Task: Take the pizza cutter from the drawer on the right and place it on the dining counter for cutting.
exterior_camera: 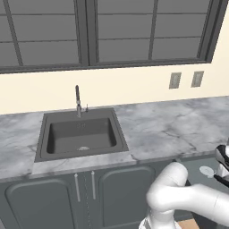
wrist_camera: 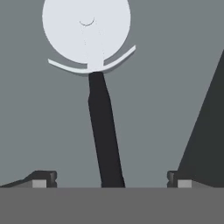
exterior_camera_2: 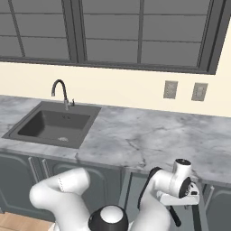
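A: Hand view, kitchen: the gripper (wrist_camera: 109,181) hangs with jaws spread wide, holding nothing, above the pizza cutter (wrist_camera: 94,78) lying on the grey floor of the open drawer (wrist_camera: 175,87), its dark handle between the fingertips.

B: So it's the pickup step?

A: Likely. Next: descend, close on the handle, lift clear.

A home kitchen showing itself, dark square sink (exterior_camera: 81,134) with slim metal faucet (exterior_camera: 78,101) sitting centre-left, grey-white veined marble worktop (exterior_camera: 165,127) running across, dark grey cupboard doors (exterior_camera: 40,203) lining the bottom, large windows (exterior_camera: 112,31) spanning the top.
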